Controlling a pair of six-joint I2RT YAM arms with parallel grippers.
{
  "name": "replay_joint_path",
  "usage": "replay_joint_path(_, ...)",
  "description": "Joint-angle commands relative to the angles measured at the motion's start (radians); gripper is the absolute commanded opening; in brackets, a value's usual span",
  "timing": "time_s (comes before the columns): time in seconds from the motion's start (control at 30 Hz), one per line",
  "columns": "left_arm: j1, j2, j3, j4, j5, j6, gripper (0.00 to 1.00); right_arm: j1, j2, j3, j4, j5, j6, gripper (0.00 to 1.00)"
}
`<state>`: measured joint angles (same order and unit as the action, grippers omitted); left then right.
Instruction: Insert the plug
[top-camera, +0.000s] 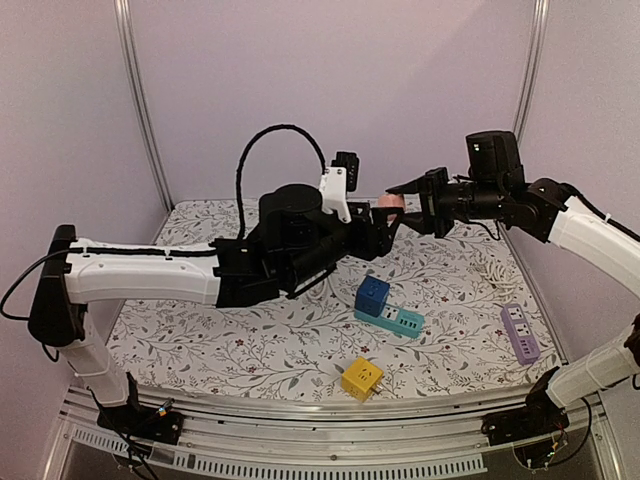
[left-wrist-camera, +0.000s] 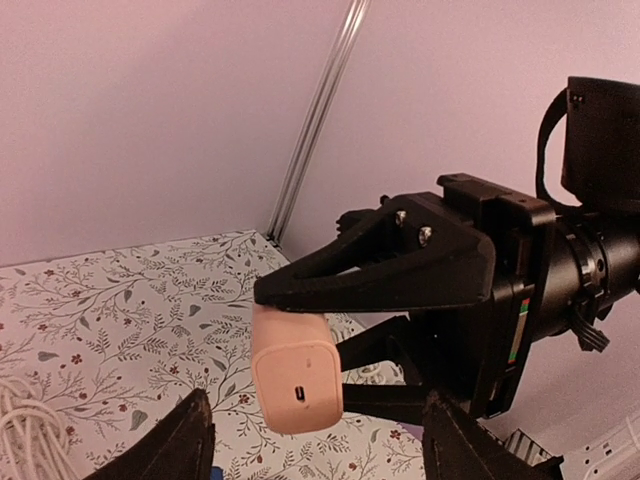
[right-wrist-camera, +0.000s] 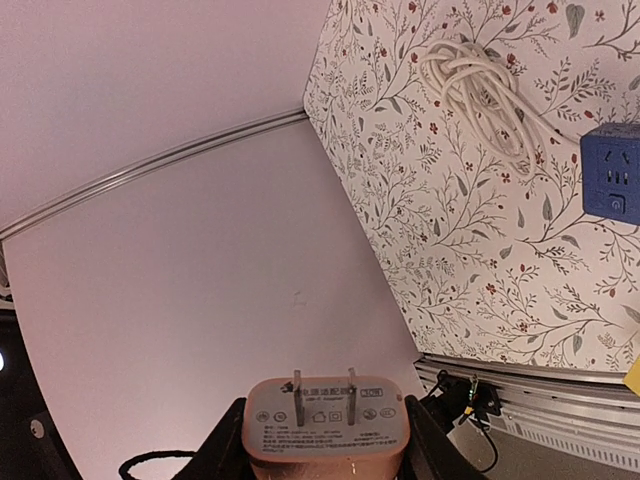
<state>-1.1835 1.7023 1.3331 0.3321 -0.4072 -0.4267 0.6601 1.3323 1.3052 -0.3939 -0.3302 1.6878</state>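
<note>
The plug is a pink two-prong adapter (top-camera: 392, 201). My right gripper (top-camera: 407, 208) is shut on it and holds it in the air above the far middle of the table. In the right wrist view the plug (right-wrist-camera: 325, 425) shows its two metal prongs between my right gripper's (right-wrist-camera: 326, 445) black fingers. My left gripper (top-camera: 385, 235) is open, just left of and below the plug. In the left wrist view the plug (left-wrist-camera: 296, 375) shows its USB port, above my open left gripper (left-wrist-camera: 318, 425) and not touching its fingertips (left-wrist-camera: 195, 420).
A blue cube socket (top-camera: 372, 296) sits on a teal power strip (top-camera: 397, 322) mid-table. A yellow cube socket (top-camera: 361, 378) lies near the front edge and a purple strip (top-camera: 520, 332) at the right. A coiled white cable (right-wrist-camera: 475, 85) lies on the floral cloth.
</note>
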Motion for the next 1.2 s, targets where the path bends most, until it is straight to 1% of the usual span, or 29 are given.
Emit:
replay_joint_path(0.0, 0.013, 0.028, 0.049, -0.012, 0.007, 0.015, 0.70, 0.005, 0.006, 0.025, 0.020, -0.013, -0.032, 0.07)
replay_joint_path(0.13, 0.015, 0.040, 0.069, -0.057, -0.040, 0.020, 0.67, 0.005, 0.008, 0.035, 0.011, -0.006, -0.056, 0.06)
replay_joint_path(0.27, 0.018, 0.054, 0.089, -0.098, -0.052, 0.017, 0.66, 0.006, 0.014, 0.043, -0.003, -0.004, -0.086, 0.04)
replay_joint_path(0.37, 0.023, 0.051, 0.082, -0.099, -0.043, 0.006, 0.66, 0.005, 0.016, 0.055, -0.012, 0.004, -0.107, 0.04)
replay_joint_path(0.53, 0.036, 0.056, 0.080, -0.092, -0.010, 0.003, 0.58, 0.005, 0.032, 0.069, -0.025, -0.009, -0.138, 0.03)
replay_joint_path(1.0, 0.055, 0.061, 0.081, -0.061, 0.016, 0.005, 0.55, 0.006, 0.042, 0.069, -0.023, -0.030, -0.164, 0.00)
replay_joint_path(1.07, 0.055, 0.065, 0.084, -0.061, 0.021, 0.005, 0.52, 0.006, 0.043, 0.069, -0.020, -0.031, -0.165, 0.00)
replay_joint_path(1.17, 0.058, 0.070, 0.079, -0.055, 0.032, -0.003, 0.43, 0.006, 0.044, 0.069, -0.021, -0.032, -0.166, 0.00)
